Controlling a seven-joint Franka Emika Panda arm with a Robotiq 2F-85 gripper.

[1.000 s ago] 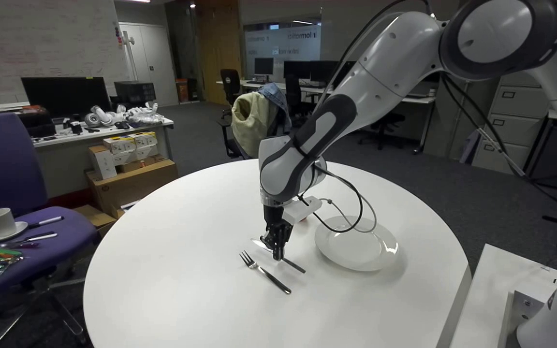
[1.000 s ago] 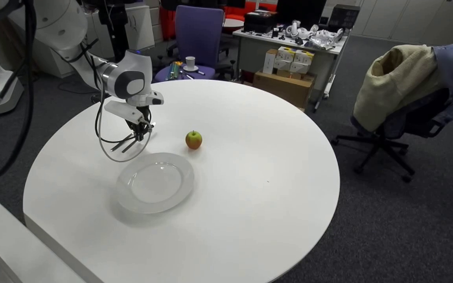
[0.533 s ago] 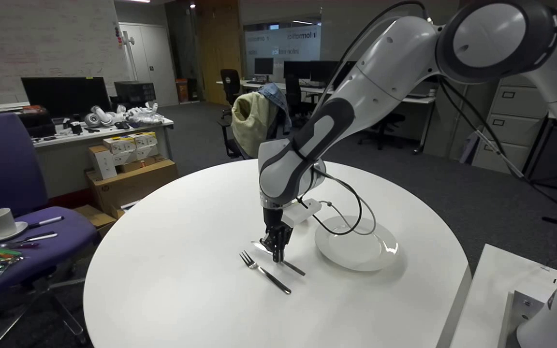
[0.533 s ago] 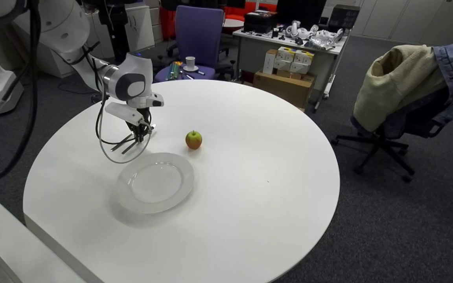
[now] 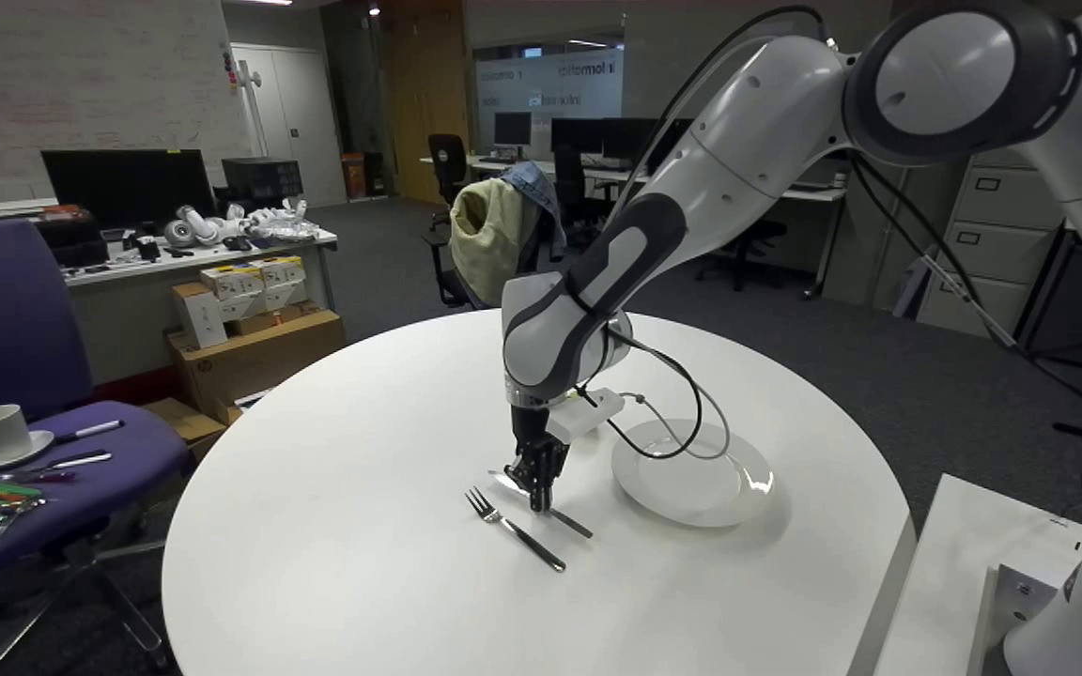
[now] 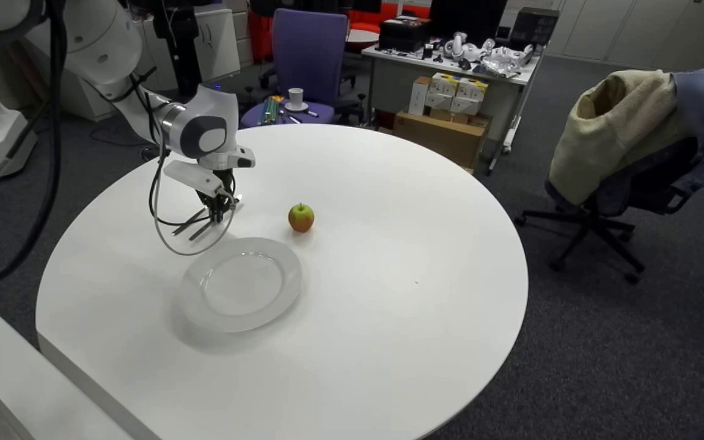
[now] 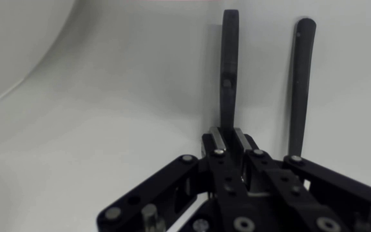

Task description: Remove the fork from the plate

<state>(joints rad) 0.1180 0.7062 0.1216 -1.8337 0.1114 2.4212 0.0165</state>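
Note:
The fork (image 5: 515, 529) lies on the white table beside the plate (image 5: 691, 479), not on it. Its handle shows in the wrist view (image 7: 301, 80) and in an exterior view (image 6: 188, 222). The plate also shows in an exterior view (image 6: 242, 284) and at the wrist view's upper left (image 7: 18, 38). My gripper (image 7: 227, 131) is shut on a silver knife (image 7: 230, 48), which lies between the fork and the plate. In both exterior views the gripper (image 5: 541, 508) points down, just above the table. The knife's middle is hidden by the fingers.
A reddish-yellow apple (image 6: 300, 218) stands on the table (image 6: 388, 305) near the plate. Looped cables (image 5: 691, 441) hang from the wrist and cross the plate in an exterior view. A white cup (image 5: 0, 432) on a saucer sits on a purple chair off the table.
My gripper has moved down slightly, and the knife has come down with it. The fork, plate and apple have not moved.

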